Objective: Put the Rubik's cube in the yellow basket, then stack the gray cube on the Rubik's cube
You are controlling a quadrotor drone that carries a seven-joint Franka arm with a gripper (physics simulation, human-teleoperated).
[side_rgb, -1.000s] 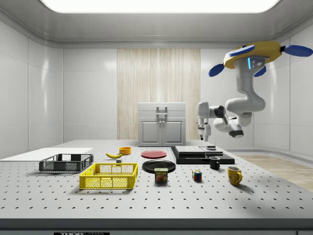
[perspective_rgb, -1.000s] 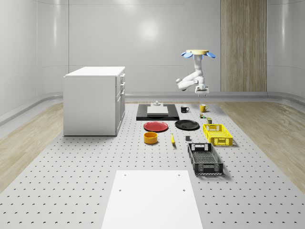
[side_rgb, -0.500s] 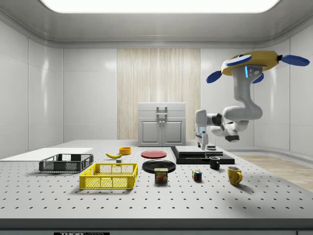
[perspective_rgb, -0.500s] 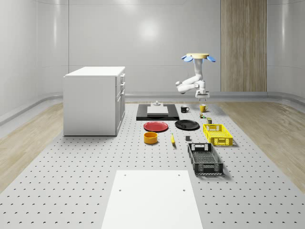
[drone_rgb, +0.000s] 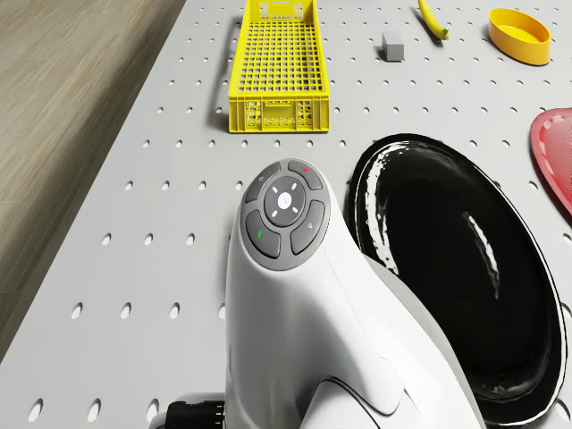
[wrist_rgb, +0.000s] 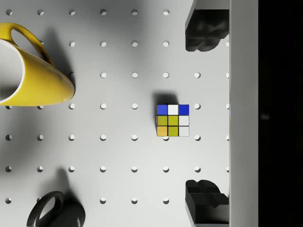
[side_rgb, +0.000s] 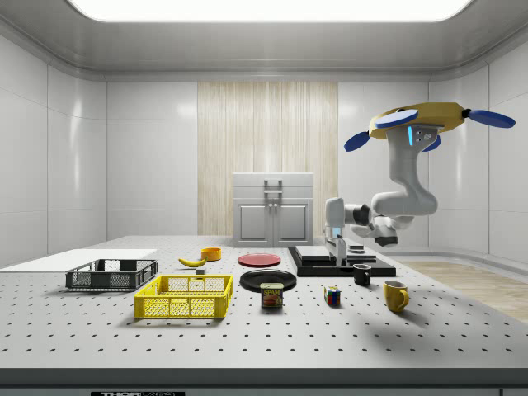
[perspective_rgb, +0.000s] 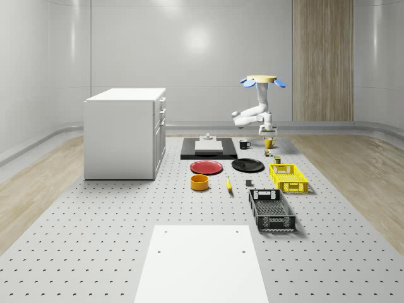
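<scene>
The drone [side_rgb: 417, 124] is seen hovering above the far end of the table [perspective_rgb: 95, 252] in the whole-scene view, over the yellow mug [side_rgb: 395, 294] and black mug [side_rgb: 361, 274]. Its arm [side_rgb: 396, 202] is bent down and across, and the gripper [side_rgb: 337, 257] is pointed straight down at the table, well above the Rubik's cube [side_rgb: 332, 295]. In the wrist view the fingers [wrist_rgb: 204, 28] are seen spread wide with nothing held, and the Rubik's cube [wrist_rgb: 173, 120] is seen on the table between them, a little off their line, with the yellow mug [wrist_rgb: 31, 71] and black mug [wrist_rgb: 57, 213] beside it.

The Rubik's cube is placed near the table's far right corner in the whole-scene view, between the can [side_rgb: 271, 294] and the yellow mug in the side view. The yellow basket [perspective_rgb: 288, 177] is set along the table's right edge, nearer the camera than the cube and well apart from it, with the black basket [perspective_rgb: 271, 210] in front of it. The gray cube [drone_rgb: 393, 46] is seen in the drone view on the table just beside the yellow basket [drone_rgb: 277, 67], near the banana [drone_rgb: 433, 20]. The black plate [drone_rgb: 456, 268] lies under the arm in that view.
</scene>
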